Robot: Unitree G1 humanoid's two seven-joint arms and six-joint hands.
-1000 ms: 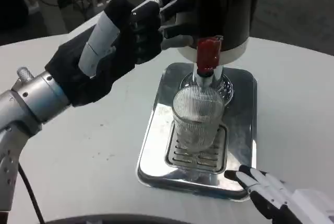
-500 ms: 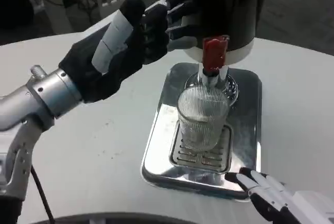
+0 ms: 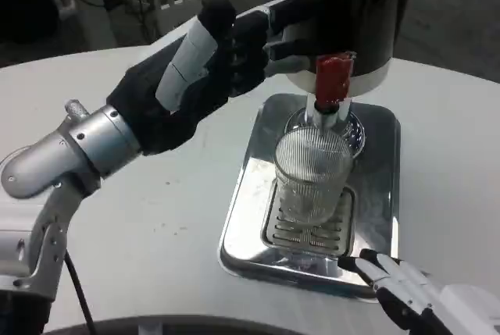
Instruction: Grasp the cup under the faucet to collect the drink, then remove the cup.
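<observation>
On the left, left hand (image 3: 205, 69): raised, dark-gloved, fingers laid against the side of the black dispenser (image 3: 344, 15).
Centre, cup (image 3: 312, 172): ribbed clear glass, upright on the drip grate of the steel tray (image 3: 250, 218), directly beneath the red faucet (image 3: 333, 77).
Lower right, right hand (image 3: 406, 292): fingers apart, empty, at the tray's near edge.

We note a clear ribbed cup (image 3: 310, 175), upright on the grate of a steel tray (image 3: 250, 226). Directly above it is the faucet (image 3: 332, 89), red-handled, on a black dispenser (image 3: 351, 7).
</observation>
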